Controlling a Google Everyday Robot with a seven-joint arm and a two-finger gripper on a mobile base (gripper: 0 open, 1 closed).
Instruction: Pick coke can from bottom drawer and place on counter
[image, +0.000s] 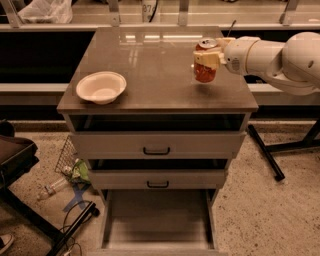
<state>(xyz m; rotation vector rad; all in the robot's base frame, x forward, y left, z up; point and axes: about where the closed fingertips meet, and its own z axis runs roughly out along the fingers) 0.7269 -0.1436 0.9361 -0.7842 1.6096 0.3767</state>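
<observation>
The coke can (205, 72), red-orange with a silver top and pull tab, is upright over the right part of the counter (150, 75). My gripper (207, 59) reaches in from the right and is shut on the can around its upper half; its pale fingers (200, 58) wrap the can's upper half. The can's base is at or just above the counter surface; I cannot tell which. The bottom drawer (157, 240) is pulled out at the foot of the cabinet, and its flat grey floor is bare.
A white bowl (101, 87) sits on the counter's left front. The two upper drawers (157, 145) with black handles are closed or slightly ajar. A clear plastic bottle (50, 189) and clutter lie on the floor at left. A black stand leg (265, 152) is at right.
</observation>
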